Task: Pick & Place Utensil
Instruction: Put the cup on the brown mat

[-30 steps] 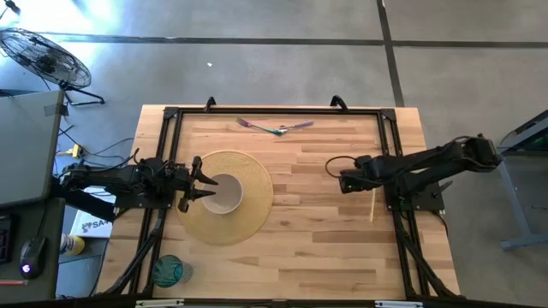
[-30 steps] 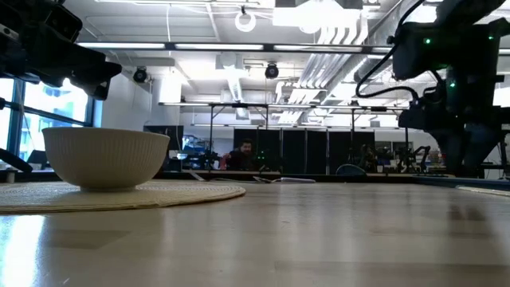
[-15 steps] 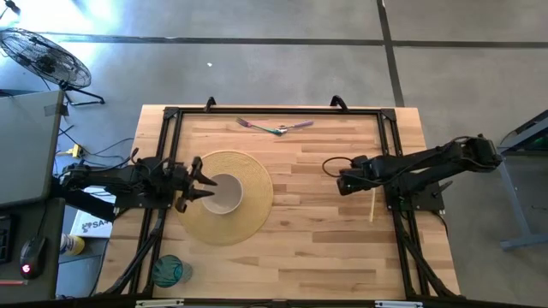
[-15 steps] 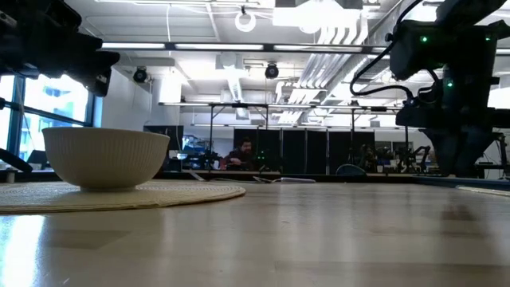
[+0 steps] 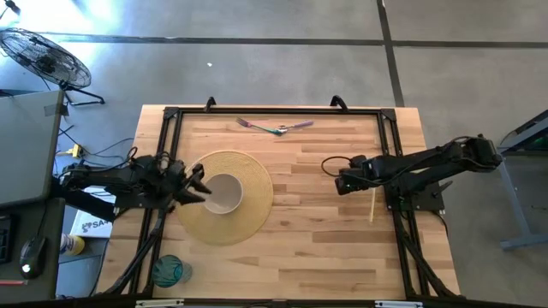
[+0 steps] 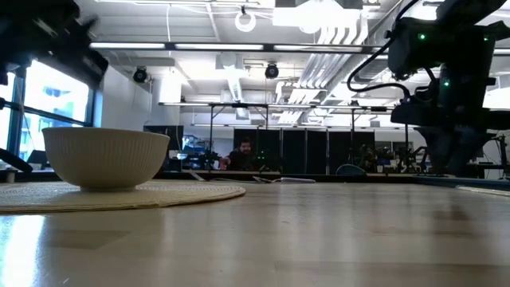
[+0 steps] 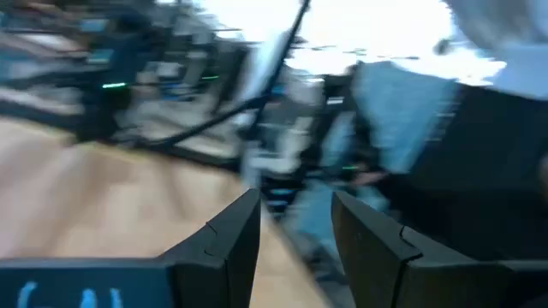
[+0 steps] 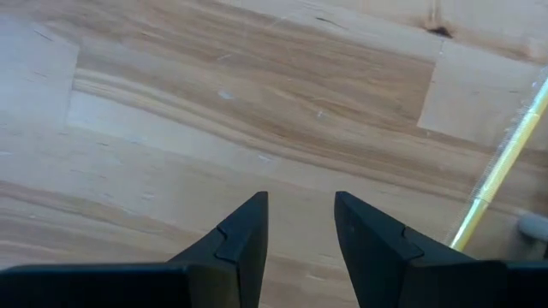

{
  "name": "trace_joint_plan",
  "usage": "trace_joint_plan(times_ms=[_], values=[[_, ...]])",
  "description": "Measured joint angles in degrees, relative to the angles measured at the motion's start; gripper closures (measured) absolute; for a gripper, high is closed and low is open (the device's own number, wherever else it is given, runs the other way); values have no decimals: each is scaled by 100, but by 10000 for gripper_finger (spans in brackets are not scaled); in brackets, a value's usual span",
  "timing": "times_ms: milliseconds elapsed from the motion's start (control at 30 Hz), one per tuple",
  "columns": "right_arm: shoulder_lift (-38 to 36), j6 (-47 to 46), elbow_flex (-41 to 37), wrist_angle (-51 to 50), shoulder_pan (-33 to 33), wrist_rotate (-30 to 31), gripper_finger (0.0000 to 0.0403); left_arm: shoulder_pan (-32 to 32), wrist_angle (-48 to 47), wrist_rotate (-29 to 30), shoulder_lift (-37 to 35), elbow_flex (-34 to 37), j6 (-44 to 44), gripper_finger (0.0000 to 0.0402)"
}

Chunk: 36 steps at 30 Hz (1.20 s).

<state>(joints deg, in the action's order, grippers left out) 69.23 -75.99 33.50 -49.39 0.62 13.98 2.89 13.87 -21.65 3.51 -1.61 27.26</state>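
Observation:
Two utensils [image 5: 276,127] lie crossed on the wood near the table's far edge, one with a teal handle. A white bowl [image 5: 224,193] stands on a round woven mat [image 5: 248,218] at the left; the low view shows the bowl [image 6: 105,158] upright. My left gripper [image 5: 195,181] hovers at the bowl's left rim, open, tipped slightly upward, with nothing between its fingers [image 7: 231,239]. My right gripper [image 5: 338,181] hangs over bare wood right of centre, pointing down, open and empty [image 8: 300,227]. Both grippers are well short of the utensils.
A teal glass [image 5: 168,270] stands at the near left corner. A thin pale yellow stick [image 5: 373,205] lies by the right arm's base and also shows in the right wrist view as the stick [image 8: 501,162]. A black frame [image 5: 274,109] runs along the table's edges.
My left gripper has rolled about its own axis and tipped upward, rising a little beside the bowl; its gap looks the same. The bowl, the mat and the utensils have not moved.

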Motion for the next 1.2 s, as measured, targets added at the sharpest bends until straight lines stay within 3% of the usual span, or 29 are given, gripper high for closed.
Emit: trace_joint_plan(times_ms=[167,400,500,833,1000,1200], values=[[0,0,0,139,0,48,273,536,472,-226,268,0,-270,259],[0,0,4,336,2,85,273,1551,1053,298,1011,-88,-599,259],[0,0,4,425,0,90,273,1928,1049,708,1383,-316,-664,259],[0,0,4,620,0,87,273,3195,1056,1300,2928,-1223,-1085,259],[0,0,4,703,0,87,273,3836,935,1722,3818,-1829,-1057,259],[0,0,4,750,0,87,273,4403,-218,2335,4778,-2911,-746,259]])
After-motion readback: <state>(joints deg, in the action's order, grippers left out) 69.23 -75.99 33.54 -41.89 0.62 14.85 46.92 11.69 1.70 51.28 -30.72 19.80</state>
